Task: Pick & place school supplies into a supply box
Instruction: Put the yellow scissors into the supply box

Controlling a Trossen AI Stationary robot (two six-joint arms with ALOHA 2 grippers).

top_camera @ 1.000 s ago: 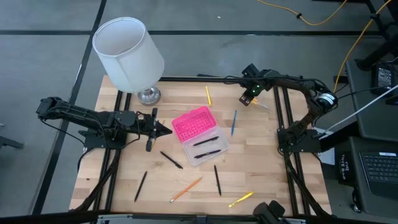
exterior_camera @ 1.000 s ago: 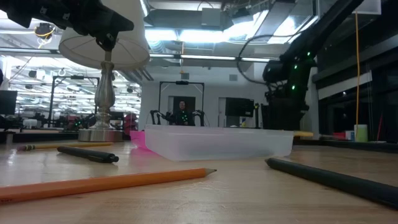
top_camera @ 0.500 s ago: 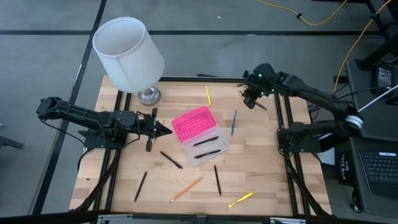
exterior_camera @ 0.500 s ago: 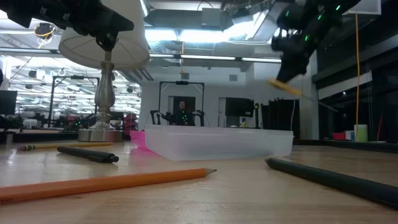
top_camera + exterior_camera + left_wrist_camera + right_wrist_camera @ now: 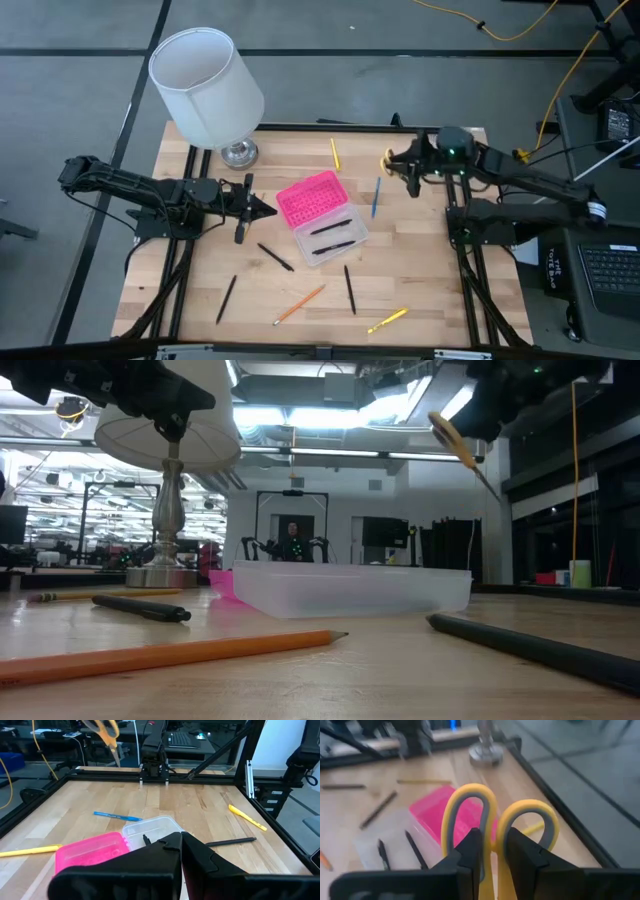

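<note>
The scissors (image 5: 388, 159) have yellow handles and hang high over the table's far right, with my right gripper (image 5: 398, 164) shut on them. They also show in the low view (image 5: 456, 437) and the left wrist view (image 5: 106, 731). The supply box lies at mid-table with its pink lid (image 5: 310, 197) open. Its clear base (image 5: 335, 236) holds two black pens. My left gripper (image 5: 262, 207) waits shut just left of the lid. Loose pens and pencils lie flat on the wood around the box. My right gripper pinches the scissors between its two fingers at the handle shanks (image 5: 494, 866), just behind the loops. The two yellow loops (image 5: 468, 810) stick out past the fingertips. The fingers slant down toward the table's left. The scissors are lifted clear, the blades (image 5: 488, 480) slanting down.
A white lamp (image 5: 207, 85) stands at the far left corner. A yellow pen lies behind the lid, and a blue pen (image 5: 376, 197) right of it. Black pens (image 5: 275, 257) (image 5: 350, 289), an orange pencil (image 5: 300, 304) and a yellow pen (image 5: 387, 320) lie toward the near edge.
My right gripper has risen from low over the table's far right, carrying the scissors up clear of the wood. It has tipped from pointing steeply down to a shallow slant, and its arm has drawn back toward the right edge. The scissors' handles now point left.
</note>
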